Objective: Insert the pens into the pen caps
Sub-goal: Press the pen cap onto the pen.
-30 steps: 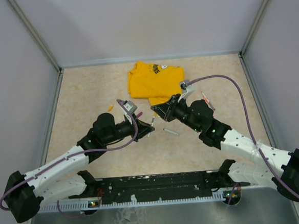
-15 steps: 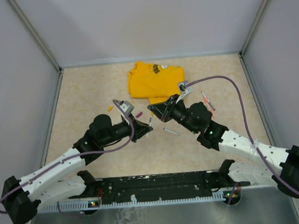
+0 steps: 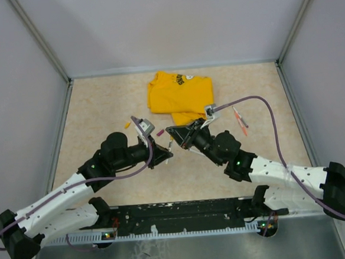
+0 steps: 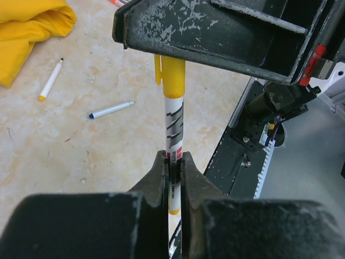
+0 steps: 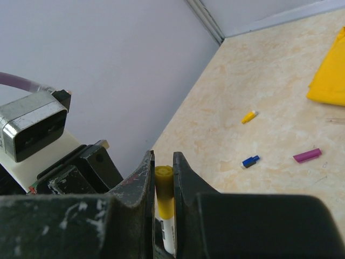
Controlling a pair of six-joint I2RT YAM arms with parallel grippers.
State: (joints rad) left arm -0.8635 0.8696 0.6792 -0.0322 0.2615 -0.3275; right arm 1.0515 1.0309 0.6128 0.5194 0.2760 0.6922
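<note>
My left gripper [image 4: 173, 162] is shut on the lower barrel of a white pen [image 4: 173, 118] with a yellow end. A yellow pen cap [image 4: 173, 75] sits on the pen's far end, and my right gripper [image 5: 163, 162] is shut on this cap [image 5: 164, 186]. In the top view the two grippers meet tip to tip over the middle of the table, left gripper [image 3: 164, 155] below and right gripper [image 3: 174, 134] above, with the pen [image 3: 170, 145] spanning them. Two loose pens, yellow-tipped [image 4: 51, 81] and blue-tipped [image 4: 111, 109], lie on the table.
A folded yellow T-shirt [image 3: 179, 93] lies at the back centre. Loose caps rest on the table: yellow [image 5: 248, 116], blue [image 5: 250, 161] and magenta [image 5: 307, 155]. Orange-red pens [image 3: 238, 117] lie to the right of the shirt. Grey walls enclose the table.
Both grippers have shifted a little to the left, and the right arm has reached further left. They stay joined at the pen and cap.
</note>
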